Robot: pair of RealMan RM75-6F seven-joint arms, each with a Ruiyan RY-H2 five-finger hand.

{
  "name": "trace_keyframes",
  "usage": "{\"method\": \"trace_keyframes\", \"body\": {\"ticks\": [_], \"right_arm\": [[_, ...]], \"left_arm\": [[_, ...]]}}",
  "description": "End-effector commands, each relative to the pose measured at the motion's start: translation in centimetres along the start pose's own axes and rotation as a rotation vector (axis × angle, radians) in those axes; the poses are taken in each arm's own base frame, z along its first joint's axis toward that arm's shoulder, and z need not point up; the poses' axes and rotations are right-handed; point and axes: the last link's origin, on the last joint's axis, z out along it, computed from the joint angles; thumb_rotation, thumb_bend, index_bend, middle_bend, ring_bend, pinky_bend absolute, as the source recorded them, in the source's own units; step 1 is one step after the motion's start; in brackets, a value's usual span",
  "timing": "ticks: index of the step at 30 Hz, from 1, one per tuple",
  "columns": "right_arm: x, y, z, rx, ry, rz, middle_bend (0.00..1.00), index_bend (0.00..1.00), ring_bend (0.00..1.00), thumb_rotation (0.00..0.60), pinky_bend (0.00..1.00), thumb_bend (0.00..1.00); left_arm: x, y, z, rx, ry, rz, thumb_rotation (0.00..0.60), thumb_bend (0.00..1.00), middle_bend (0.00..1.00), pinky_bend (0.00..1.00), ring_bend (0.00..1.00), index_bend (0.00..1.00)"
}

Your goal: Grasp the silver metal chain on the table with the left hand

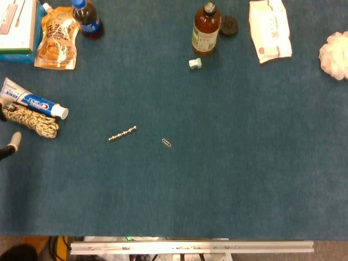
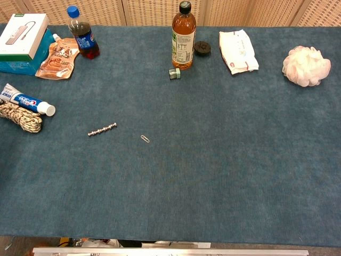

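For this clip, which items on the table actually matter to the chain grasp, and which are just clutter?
Belongs to the job:
silver metal chain, lying free
left hand, only a fingertip shows at the left edge

Just lying about:
paper clip
toothpaste tube
coiled rope
amber bottle
cola bottle
orange pouch
wipes pack
bath pouf

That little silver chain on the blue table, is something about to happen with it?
Nothing holds the silver metal chain yet; it lies stretched out on the table, a paper clip just right of it. Only a tip of the robot's left hand shows at the head view's left edge. The right hand is out of view.
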Motion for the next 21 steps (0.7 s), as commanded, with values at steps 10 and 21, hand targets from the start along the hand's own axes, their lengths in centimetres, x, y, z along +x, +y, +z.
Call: {"method": "trace_keyframes", "body": {"ticks": [10,21], "right_arm": [[0.1,-0.2,0.4,0.016,0.001,0.0,0.52,0.53,0.54,0.6,0.56,0.26],[-0.2,0.2,0.5,0.002,-0.009,-0.003,0.52,0.53,0.54,0.6,0.56,0.26]], "left_arm": [[-0.8,2.7,1.5,-0.124,-0.037,-0.005,0.6,0.25,0.48,0.65,0.45,0.28],[-4.4,9.3,3.8,-0.349,-0.198,0.054,0.6,0.25,0.63,0.65,0.59,0.38]]}}
